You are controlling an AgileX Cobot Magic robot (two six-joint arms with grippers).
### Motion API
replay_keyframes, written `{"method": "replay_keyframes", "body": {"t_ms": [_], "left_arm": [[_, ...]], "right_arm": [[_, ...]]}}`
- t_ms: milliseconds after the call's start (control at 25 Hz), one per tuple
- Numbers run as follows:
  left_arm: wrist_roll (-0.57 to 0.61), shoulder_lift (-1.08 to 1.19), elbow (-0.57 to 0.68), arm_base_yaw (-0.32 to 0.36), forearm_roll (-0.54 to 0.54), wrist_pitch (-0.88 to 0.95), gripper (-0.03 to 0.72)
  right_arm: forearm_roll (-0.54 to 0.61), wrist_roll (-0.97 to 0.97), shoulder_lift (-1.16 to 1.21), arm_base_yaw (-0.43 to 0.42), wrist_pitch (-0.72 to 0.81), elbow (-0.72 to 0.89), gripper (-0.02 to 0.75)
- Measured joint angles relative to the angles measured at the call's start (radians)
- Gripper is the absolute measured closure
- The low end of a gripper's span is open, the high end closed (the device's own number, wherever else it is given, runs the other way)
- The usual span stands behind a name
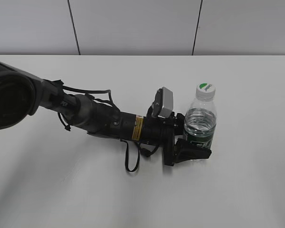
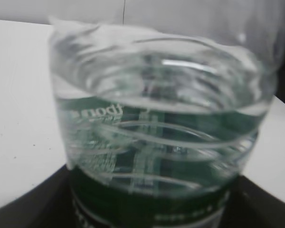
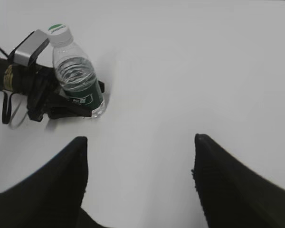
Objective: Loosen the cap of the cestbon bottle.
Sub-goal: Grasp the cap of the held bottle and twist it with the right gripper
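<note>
Clear ribbed plastic marks the cestbon bottle (image 1: 200, 124), which we see upright on the white table (image 1: 256, 190), right of centre, with its green label band low on the body. Its white cap (image 1: 205, 90) sits untouched on the neck. The left gripper (image 1: 192, 142) pinches the bottle at the label band, one finger on either side. The right gripper (image 3: 140, 175) hangs well apart with fingers spread, holding nothing. To loosen the cap well, we judge the left grip should stay firm and low while the right gripper descends squarely over the cap before twisting. Pale wall panels (image 1: 133, 26) back the table.
</note>
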Motion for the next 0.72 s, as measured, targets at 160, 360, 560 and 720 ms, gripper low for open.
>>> {"method": "replay_keyframes", "body": {"t_ms": [160, 360, 560, 720], "left_arm": [[0.000, 0.000, 0.000, 0.000, 0.000, 0.000, 0.152], [0.000, 0.000, 0.000, 0.000, 0.000, -0.001, 0.152], [0.000, 0.000, 0.000, 0.000, 0.000, -0.002, 0.152], [0.000, 0.000, 0.000, 0.000, 0.000, -0.003, 0.152]], "right_arm": [[0.109, -0.111, 0.094, 0.023, -0.019, -0.007, 0.211], [0.245, -0.179, 0.241, 0.033, -0.026, -0.008, 0.211], [0.377, -0.277, 0.405, 0.034, -0.040, -0.010, 0.211], [0.448, -0.383, 0.533, 0.064, -0.037, -0.044, 0.211]]}}
